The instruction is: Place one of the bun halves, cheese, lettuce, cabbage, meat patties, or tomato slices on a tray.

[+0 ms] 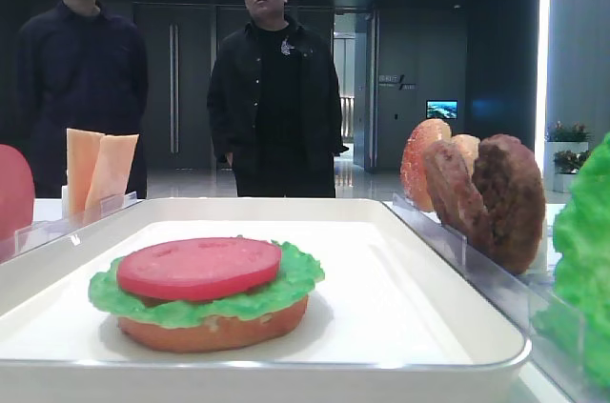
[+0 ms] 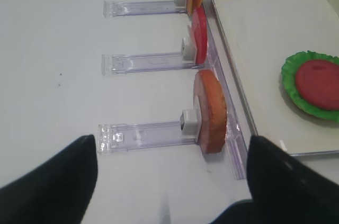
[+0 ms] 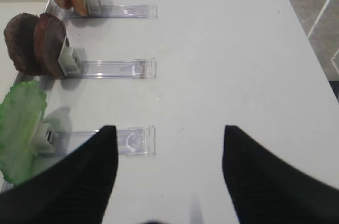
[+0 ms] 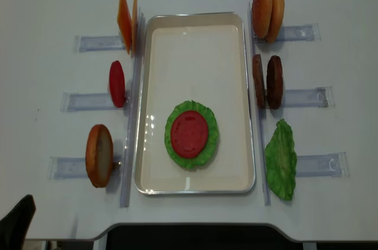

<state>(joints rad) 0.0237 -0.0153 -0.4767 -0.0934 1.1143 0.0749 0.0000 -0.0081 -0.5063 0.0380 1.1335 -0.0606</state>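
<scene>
One tomato slice [image 4: 189, 133] tops lettuce [image 4: 208, 151] near tray's [image 4: 195, 31] front edge; we see left gripper [image 2: 172, 179] wide open, empty, off tray's left side.

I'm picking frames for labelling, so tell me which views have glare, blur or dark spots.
Low exterior view: dim hall behind, bright strip top right, lettuce at the right edge blurred. Overhead view: even light, small glints on the tray rim. Both wrist views: black, soft-edged fingers fill the bottom corners; faint shadows beside the holders.
</scene>
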